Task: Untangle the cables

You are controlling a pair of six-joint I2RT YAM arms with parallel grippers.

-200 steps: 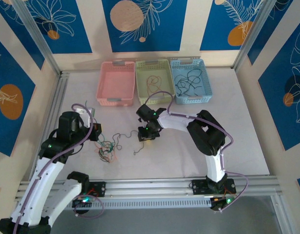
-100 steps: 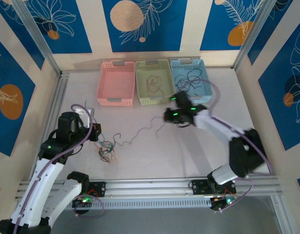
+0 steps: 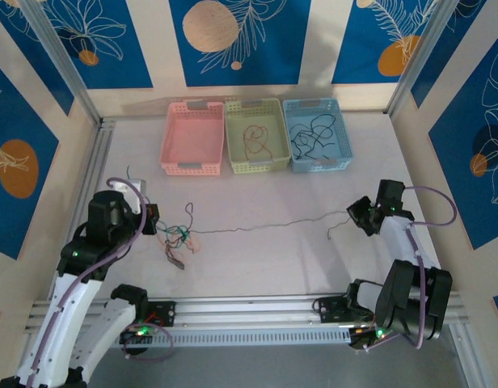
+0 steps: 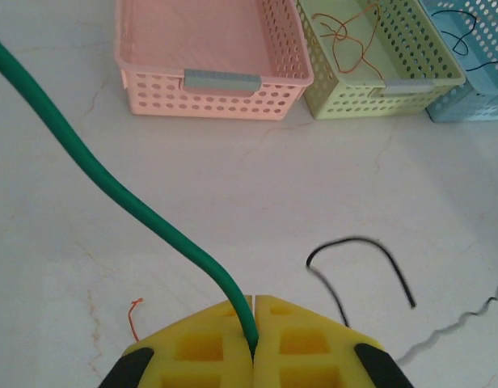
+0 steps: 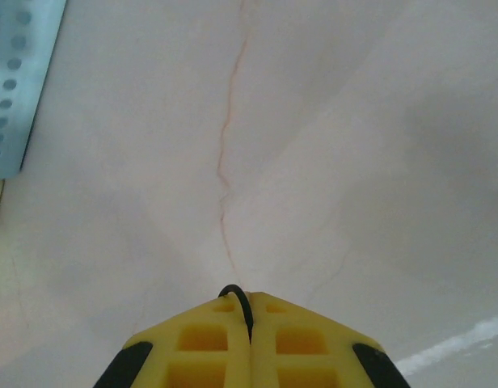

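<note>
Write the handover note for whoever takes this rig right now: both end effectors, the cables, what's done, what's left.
Left end effector: shut on a green cable, beside the tangle.
Right end effector: shut on a black cable stretched across the table to the tangle.
Done: an orange cable lies in the yellow-green basket, black cables in the blue basket.
Left: probably free the stretched black cable, then separate what remains in the tangle.

baskets (image 3: 255, 167): row, far side of table (image 3: 297, 267) | cable tangle (image 3: 178, 238): left | stretched cable (image 3: 269, 225): across middle
</note>
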